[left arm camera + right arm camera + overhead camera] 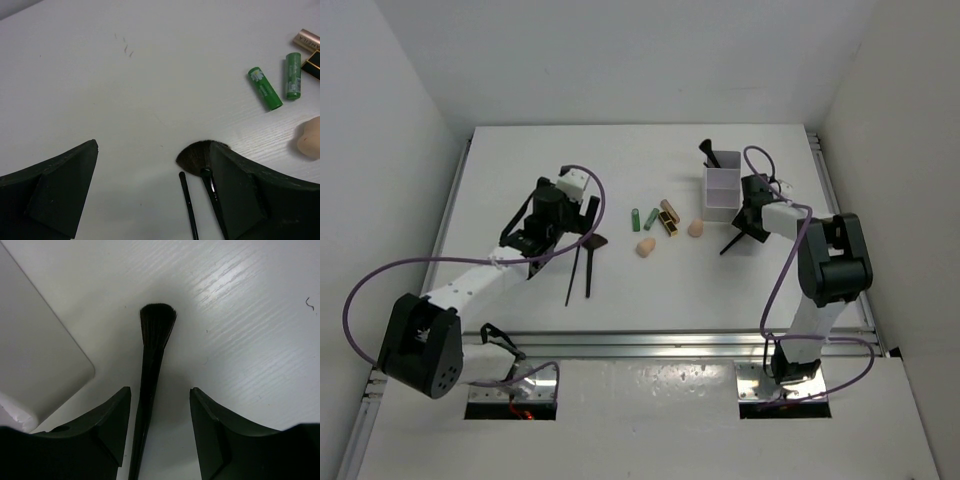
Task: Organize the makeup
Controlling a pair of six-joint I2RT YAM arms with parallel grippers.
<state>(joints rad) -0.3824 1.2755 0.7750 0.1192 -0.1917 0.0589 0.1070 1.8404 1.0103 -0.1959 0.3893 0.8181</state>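
- Makeup (667, 222) lies loose across the middle of the table (520, 170), between the two arms. Only one black brush (711, 153) stands in the far compartment of the white three-compartment box (722, 205), which sits towards the right edge.
- Right gripper (160, 394) hangs low just beside the box's near end. Its jaws are part-way apart and straddle a round-tipped black brush (151, 360) lying flat on the table; neither pad seems to touch it. The step in hand, I judge, is to pick up this brush and stand it with the other one.
- To do it well, centre the jaws first, since the handle runs nearer one pad than the other. Close on the handle rather than the bristles, lift clear of the box wall, then turn the brush upright before lowering it.
- Left gripper (154, 146) is wide open and holds nothing, raised over the table left of centre. A fan brush (196, 152) lies below one finger, with a thin stick (187, 200) alongside. Best kept out of the right arm's way.
- Two green tubes (265, 87), a tan tube (307, 39), a black-gold tube (315, 62) and two peach sponges (646, 247) lie near the centre, apart from both grippers.
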